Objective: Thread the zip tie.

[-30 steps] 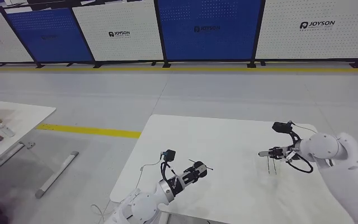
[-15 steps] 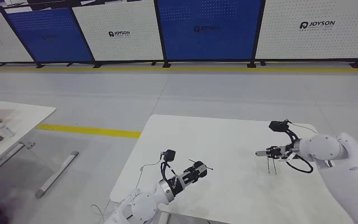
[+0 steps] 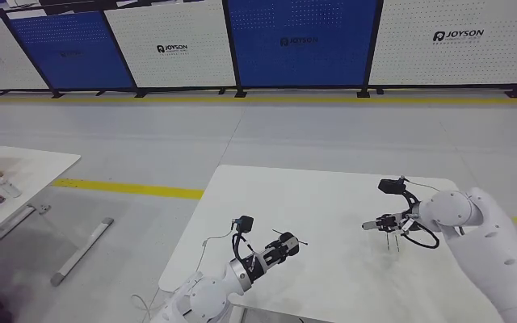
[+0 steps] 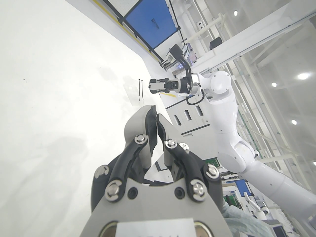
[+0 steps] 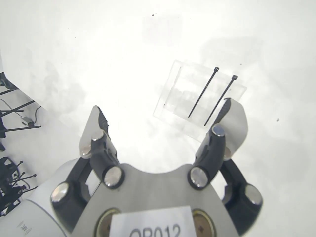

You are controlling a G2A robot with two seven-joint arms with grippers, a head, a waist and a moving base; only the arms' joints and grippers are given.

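Taking the white table (image 3: 323, 194) as a clock face seen from above, with twelve at its far edge, the left gripper (image 3: 288, 243) sat at about nine o'clock, a little in from the centre. Its pads (image 4: 151, 124) were pressed together with almost no gap between them. From above, a thin black zip tie (image 3: 277, 232) crossed the tip of that gripper and stuck out on both sides, running roughly from ten o'clock to four o'clock. The wrist camera did not show the pinch itself, as the strip was hidden between the pads there.

The right gripper (image 3: 368, 225) was over the table at about two o'clock. Its jaws stood wide apart and held nothing, and the fingers (image 5: 102, 119) had bare table between them.

Two spare zip ties (image 5: 203, 91) lay side by side on a clear plastic sheet (image 5: 172, 99) at about three o'clock on the table. They were nearly parallel and apart from each other, with their square heads at the same end. The right gripper was just beside them, at about ten o'clock from the sheet, and was not touching them. One of its fingers stood close to the tail of the nearer tie.
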